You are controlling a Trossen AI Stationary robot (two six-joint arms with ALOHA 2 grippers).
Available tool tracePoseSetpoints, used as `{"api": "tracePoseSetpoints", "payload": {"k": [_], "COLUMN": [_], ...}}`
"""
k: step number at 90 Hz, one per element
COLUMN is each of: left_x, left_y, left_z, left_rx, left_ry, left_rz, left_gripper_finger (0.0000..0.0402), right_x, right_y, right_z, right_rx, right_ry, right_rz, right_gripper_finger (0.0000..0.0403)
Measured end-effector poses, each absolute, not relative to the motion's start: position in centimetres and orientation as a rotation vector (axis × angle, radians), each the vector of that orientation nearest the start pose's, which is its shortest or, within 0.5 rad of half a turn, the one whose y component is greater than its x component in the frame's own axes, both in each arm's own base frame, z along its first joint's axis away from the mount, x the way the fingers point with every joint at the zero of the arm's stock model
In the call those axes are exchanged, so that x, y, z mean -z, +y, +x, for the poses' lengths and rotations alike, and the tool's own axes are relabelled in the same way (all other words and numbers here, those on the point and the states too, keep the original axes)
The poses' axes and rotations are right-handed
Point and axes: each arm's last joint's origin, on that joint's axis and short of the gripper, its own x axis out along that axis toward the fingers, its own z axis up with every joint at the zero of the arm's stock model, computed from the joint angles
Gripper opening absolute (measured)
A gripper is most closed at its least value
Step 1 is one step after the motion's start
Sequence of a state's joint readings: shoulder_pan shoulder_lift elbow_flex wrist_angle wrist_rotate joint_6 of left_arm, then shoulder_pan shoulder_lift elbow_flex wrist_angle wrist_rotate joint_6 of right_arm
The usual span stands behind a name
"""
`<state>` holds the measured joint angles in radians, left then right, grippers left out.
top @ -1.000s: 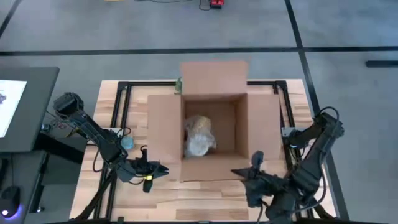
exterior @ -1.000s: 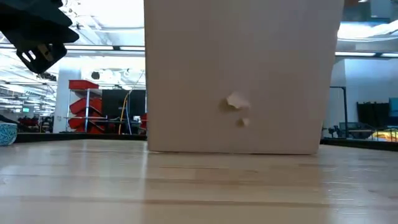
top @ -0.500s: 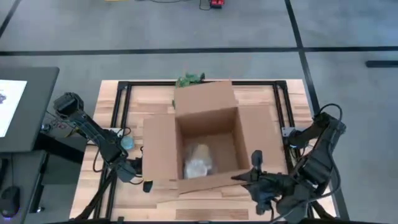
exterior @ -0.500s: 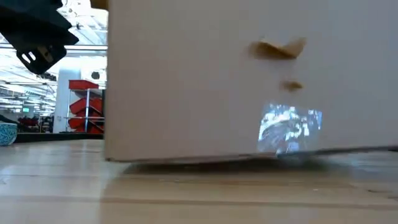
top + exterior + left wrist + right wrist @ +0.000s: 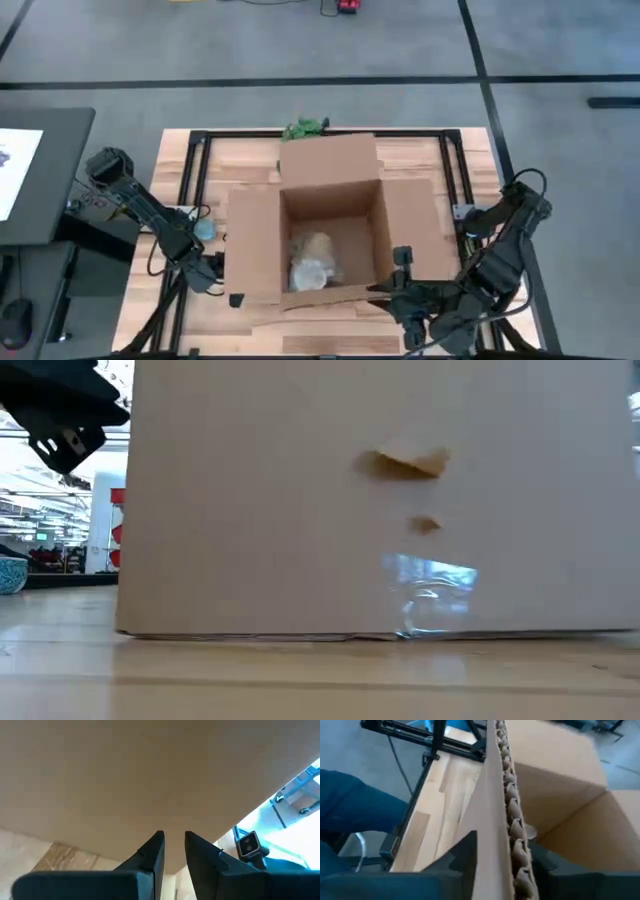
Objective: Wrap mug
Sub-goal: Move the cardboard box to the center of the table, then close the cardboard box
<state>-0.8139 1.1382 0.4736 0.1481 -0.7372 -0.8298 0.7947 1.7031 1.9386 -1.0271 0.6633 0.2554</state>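
An open cardboard box (image 5: 330,235) stands near the middle of the wooden table (image 5: 440,160), three of its flaps spread outward and the near one standing up; it serves as the landmark here. Inside the box, on its floor toward the near-left corner, lies a pale bundle of wrapping paper (image 5: 312,262), which appears to be the wrapped mug, though the mug itself is not visible under the paper.

The right gripper (image 5: 392,283) is at the box's near-right corner; in the right wrist view its two fingers (image 5: 465,852) sit one on each side of a corrugated flap edge (image 5: 507,815), clamped onto the cardboard. The left gripper (image 5: 226,283) is at the box's near-left corner, tucked under the left flap (image 5: 250,240); in the left wrist view its fingers (image 5: 154,851) stand a narrow gap apart with the brown flap surface right in front of them, and nothing shows between them.

In the low view the box's near wall (image 5: 370,500) fills most of the frame, with a strip of clear tape (image 5: 430,590) at its lower edge and a small tear higher up. A small blue bowl (image 5: 204,229) sits on the table to the left of the box, beside the left arm; something green (image 5: 303,128) shows just beyond the box's far flap.
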Motion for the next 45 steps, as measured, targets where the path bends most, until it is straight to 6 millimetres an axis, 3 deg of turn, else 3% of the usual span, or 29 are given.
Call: {"api": "tracePoseSetpoints", "payload": {"k": [21,35,45], "left_x": [-21.0,-21.9,-22.8], "left_y": [-13.9,-13.3,-12.8], "left_z": [15.4,14.9,14.4], "left_rx": [-0.079,-0.072,-0.059], "left_ry": [0.314,0.285,0.261], "left_rz": [-0.474,-0.463,-0.461], "left_gripper_finger": [0.0058,0.0058,0.0055], "right_x": [-45.1,-47.0,-47.3], "right_y": [22.5,22.5,22.6], "right_z": [25.0,23.2,21.5], "right_rx": [-0.182,-0.217,-0.225], "right_ry": [0.55,0.539,0.638], "right_rz": [-0.178,-0.147,0.017], "right_gripper_finger": [0.0206,0.0214,0.0208]}}
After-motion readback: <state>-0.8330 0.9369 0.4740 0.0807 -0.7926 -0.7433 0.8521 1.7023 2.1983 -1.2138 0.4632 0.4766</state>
